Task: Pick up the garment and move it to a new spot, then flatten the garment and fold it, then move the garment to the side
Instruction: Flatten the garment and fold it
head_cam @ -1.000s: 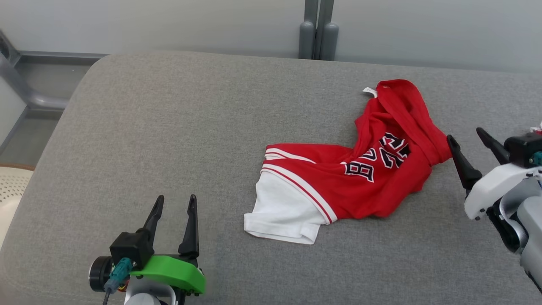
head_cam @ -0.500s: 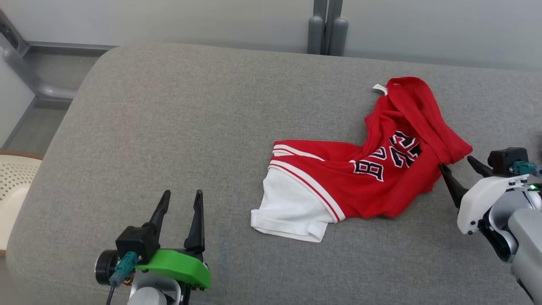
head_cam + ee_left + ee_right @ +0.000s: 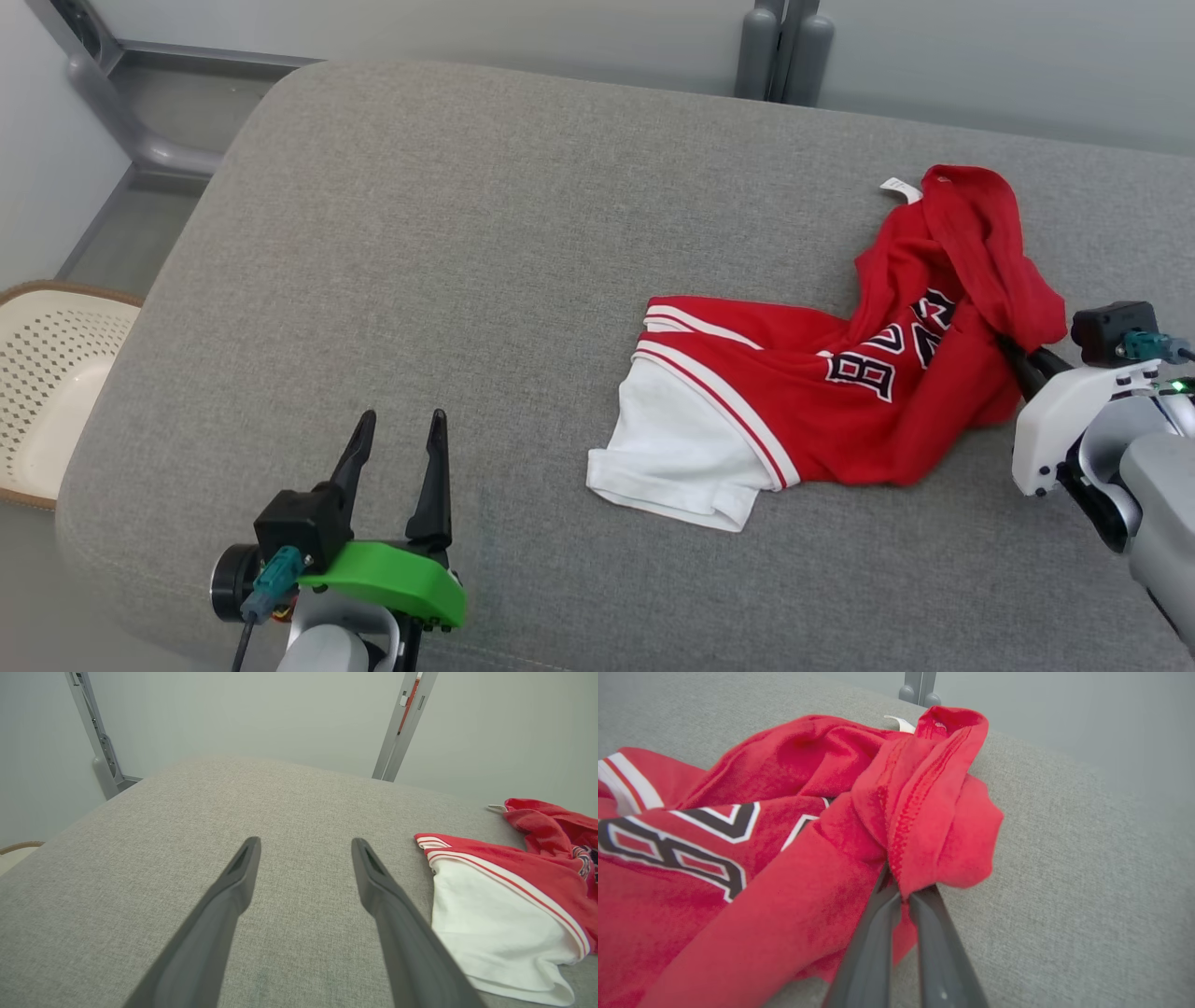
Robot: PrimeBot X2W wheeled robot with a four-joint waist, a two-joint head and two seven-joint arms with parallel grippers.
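A crumpled red garment (image 3: 840,411) with white sleeves and black-and-white numbers lies on the right half of a grey cushioned surface (image 3: 448,252). My right gripper (image 3: 1022,359) is shut on a bunched red fold at the garment's right edge; in the right wrist view its fingers (image 3: 878,947) pinch that fold of the garment (image 3: 920,807), their tips buried in the cloth. My left gripper (image 3: 397,448) stands open over bare cushion near the front edge, left of the white sleeve (image 3: 490,924). In the left wrist view the left gripper (image 3: 303,858) has nothing between its fingers.
A cream perforated basket (image 3: 47,383) sits off the cushion's left edge. Grey metal posts (image 3: 784,47) stand behind the cushion against a pale wall. Bare cushion stretches across the left and middle.
My right gripper moved in on the garment's right edge and shut on a red fold, which has bunched up. The camera shifted, sliding the scene rightward. The left gripper stayed put.
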